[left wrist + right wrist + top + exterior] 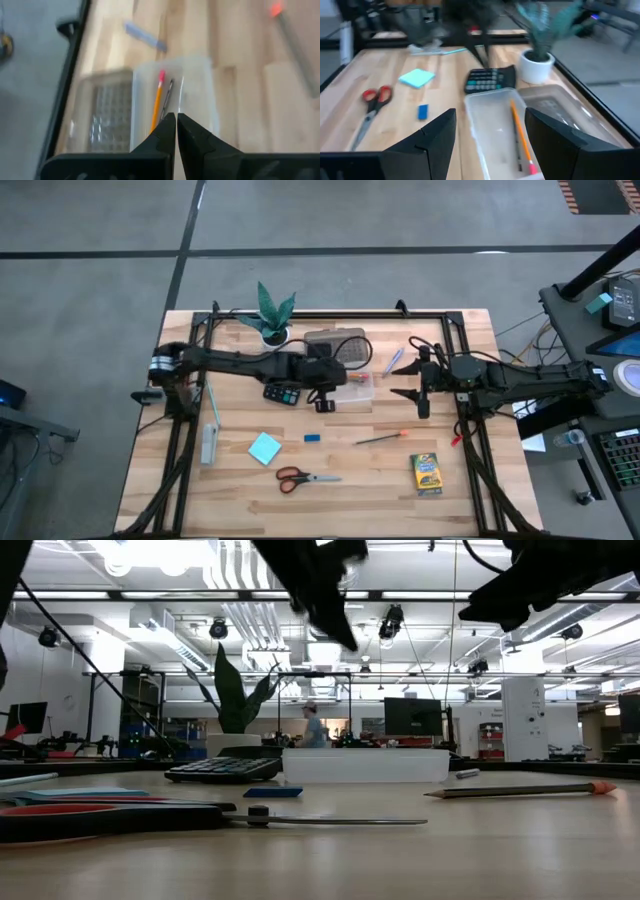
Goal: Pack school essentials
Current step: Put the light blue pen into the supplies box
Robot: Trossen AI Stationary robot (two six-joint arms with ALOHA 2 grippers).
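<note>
1. We see the left gripper [335,380] poised over the clear box [352,388] at mid-table, fingers pressed tight together with nothing between them; its wrist view looks straight down into the box, where a yellow pencil [157,105] with a pink tip lies beside a thinner dark pen [167,100]

2. Over on the right, the right gripper [408,379] hangs just beside the box's end, fingers spread apart and empty

3. The rest of the essentials lie loose on the wood: the red-handled scissors [302,477] near the front edge, the light-blue note pad [265,448] just beside them, the tiny blue eraser [312,438] between pad and box, the crayon box [427,473] off to the front right, and a pencil with an orange tip [381,438] lying between the crayon box and the clear box

4. There's also a bluish pen [393,361] to the right of the box near the right gripper, though from overhead we can't quite tell what it is

5. The calculator [284,393] sits touching or nearly touching the box's left end, with the potted plant [272,317] and the grey lid [338,347] behind

6. Our read: packing is barely under way, two items in, most still out

7. The risks from here: both grippers crowd the same box, so a careless sweep could knock arm against arm; the light box could skid if nudged; and the thin pencil could roll away from a poorly centred pinch
</note>
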